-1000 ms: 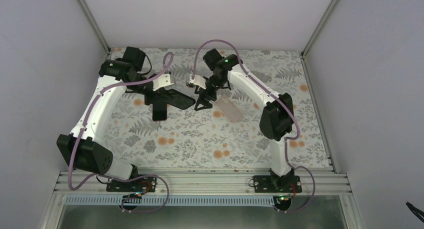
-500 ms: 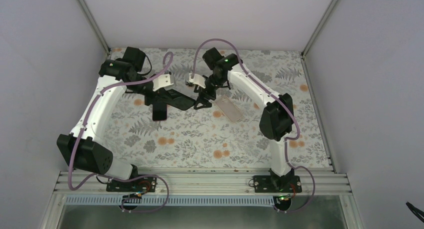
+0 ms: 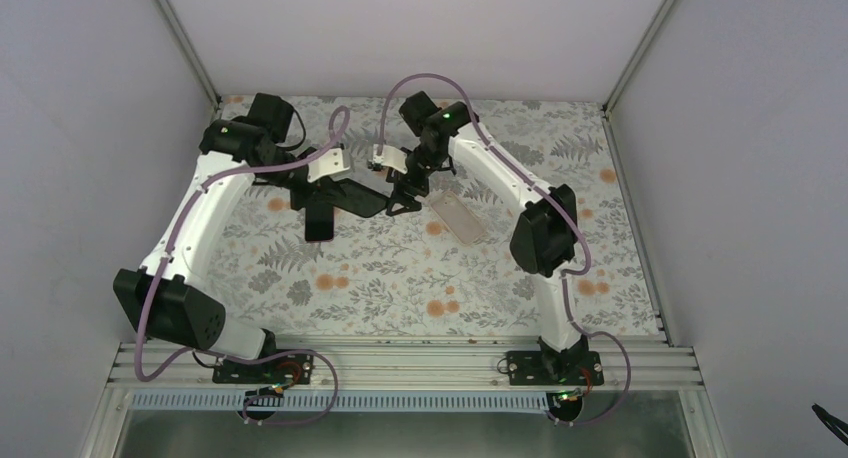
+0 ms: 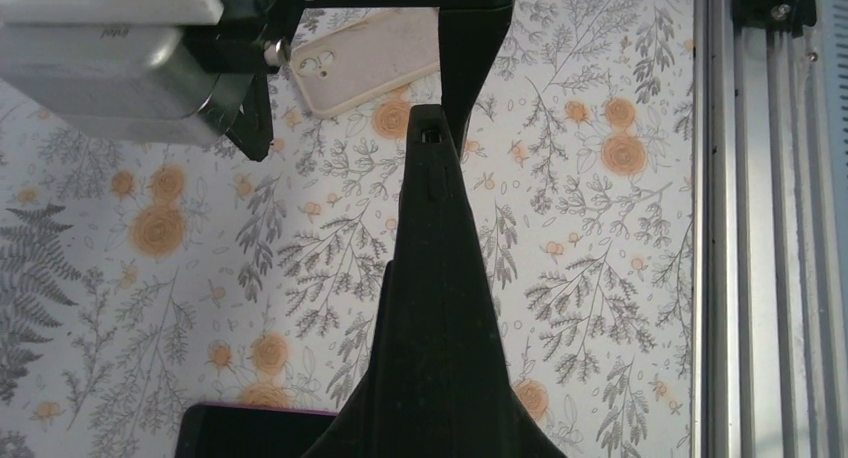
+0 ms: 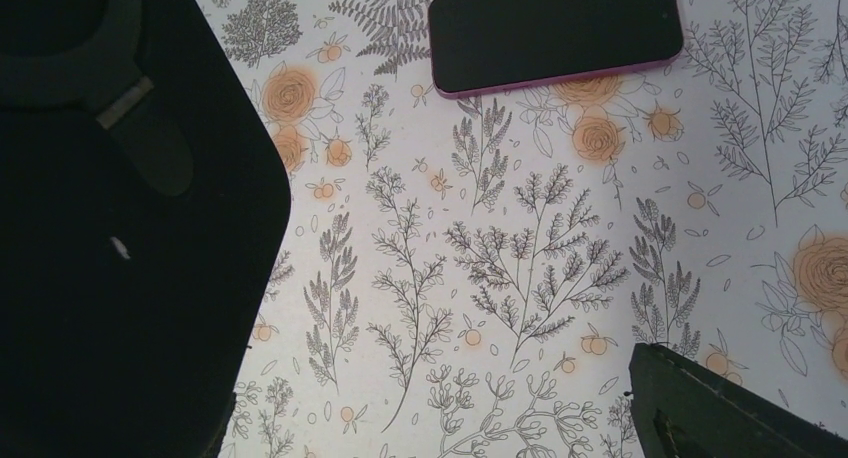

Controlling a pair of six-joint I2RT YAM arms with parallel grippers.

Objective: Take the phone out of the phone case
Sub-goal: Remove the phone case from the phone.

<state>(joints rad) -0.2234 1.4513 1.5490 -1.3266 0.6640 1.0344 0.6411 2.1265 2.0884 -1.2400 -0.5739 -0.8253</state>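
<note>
The phone (image 5: 555, 28), black with a pink edge, lies flat on the floral mat, out of the case. It also shows in the top view (image 3: 318, 223) and at the bottom left of the left wrist view (image 4: 250, 433). The beige case (image 3: 458, 219) lies apart from it to the right, with nothing in it (image 4: 365, 63). My left gripper (image 3: 385, 210) is shut on a flat black thing, its fingers a single black wedge (image 4: 430, 128) pointing toward the case. My right gripper (image 3: 403, 200) hovers between phone and case, open and empty (image 5: 450, 418), over bare mat.
The floral mat (image 3: 400, 278) covers the table between white walls. The aluminium rail (image 4: 770, 228) runs along the near edge. The right arm's wrist (image 4: 110, 68) hangs close beside the case. A large black part (image 5: 110, 228) fills the left of the right wrist view.
My right gripper has moved slightly back and to the left, away from the case. The left arm, the phone and the case have not moved.
</note>
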